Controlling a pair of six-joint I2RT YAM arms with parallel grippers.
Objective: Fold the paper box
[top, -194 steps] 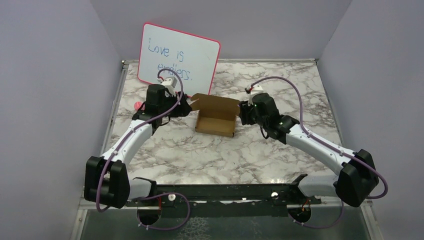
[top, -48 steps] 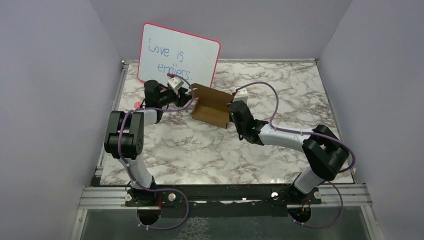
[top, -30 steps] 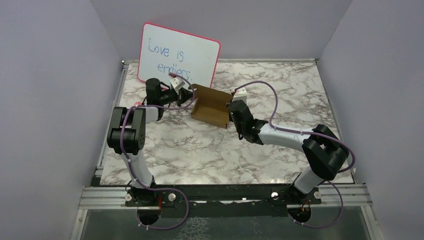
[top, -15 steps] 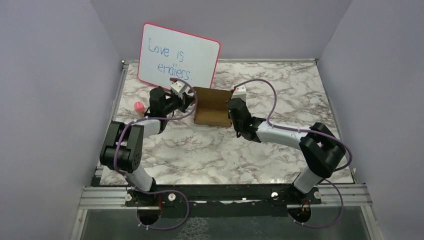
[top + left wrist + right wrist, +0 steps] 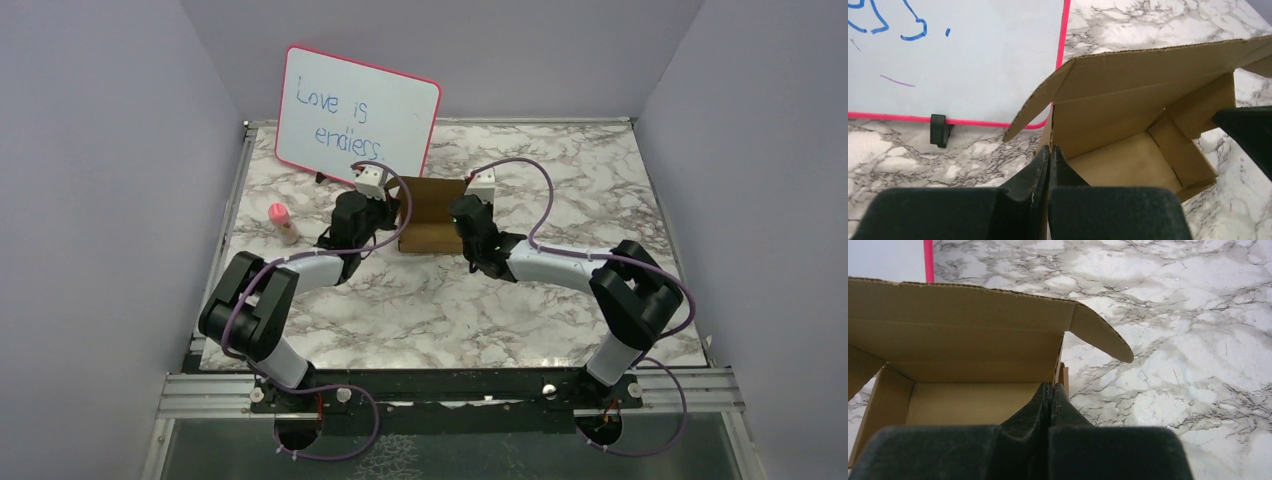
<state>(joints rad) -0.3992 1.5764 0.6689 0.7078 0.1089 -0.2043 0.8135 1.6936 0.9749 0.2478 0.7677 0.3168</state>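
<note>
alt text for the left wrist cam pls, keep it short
The left gripper, its black fingers shut, pinches the side flap of the raised lid of an open brown cardboard box. A pink-framed whiteboard with blue writing stands beyond on the white marble table; the right gripper shows at the right edge.

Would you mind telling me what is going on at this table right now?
Two robot arms are folding a brown paper box on the marble table, just in front of a pink-framed whiteboard. The left gripper is shut with its tips at the lid's left side flap, and the right gripper is shut at the right side flap. The base and walls are up, but the lid flap stands open at the back, not yet closed.
</note>
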